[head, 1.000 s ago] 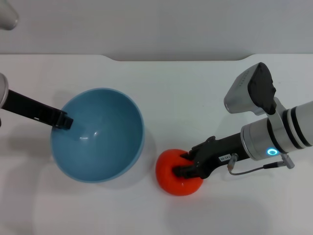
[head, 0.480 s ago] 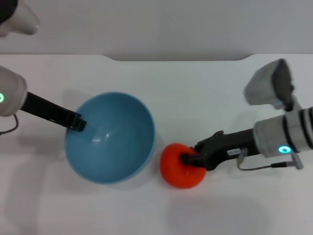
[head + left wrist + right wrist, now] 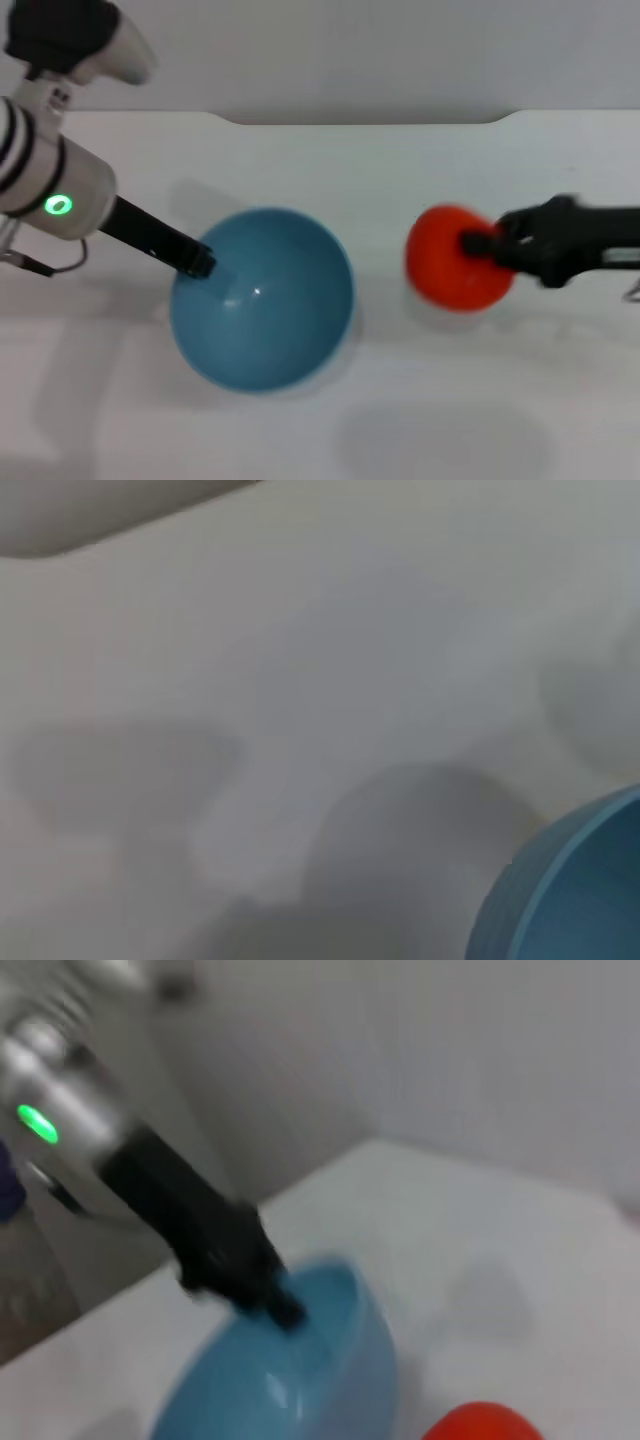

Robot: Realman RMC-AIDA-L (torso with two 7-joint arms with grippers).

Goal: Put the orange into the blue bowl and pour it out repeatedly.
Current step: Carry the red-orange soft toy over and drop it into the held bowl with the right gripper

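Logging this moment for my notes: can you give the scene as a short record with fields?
orange: held by right pincer, apparently lifted, to the right of the bowl
blue bowl: upright, empty, on white table
left pincer: clamped on the bowl's left rim
orange in bowl: no

1. The right gripper (image 3: 482,247) and the orange (image 3: 455,258) it's clamped on are both smeared by motion blur in the head view, so the fingertips can't be made out where they meet the fruit.
2. That arm runs off the picture's edge behind the claw.
3. The left gripper (image 3: 201,263) is pinched on the blue bowl (image 3: 262,298) rim, inner finger hidden.
4. Left wrist view: just a blurry corner of the bowl (image 3: 572,895), cut off.
5. Right wrist view: the left gripper and the bowl show, with only the top of the orange (image 3: 482,1424), all soft.
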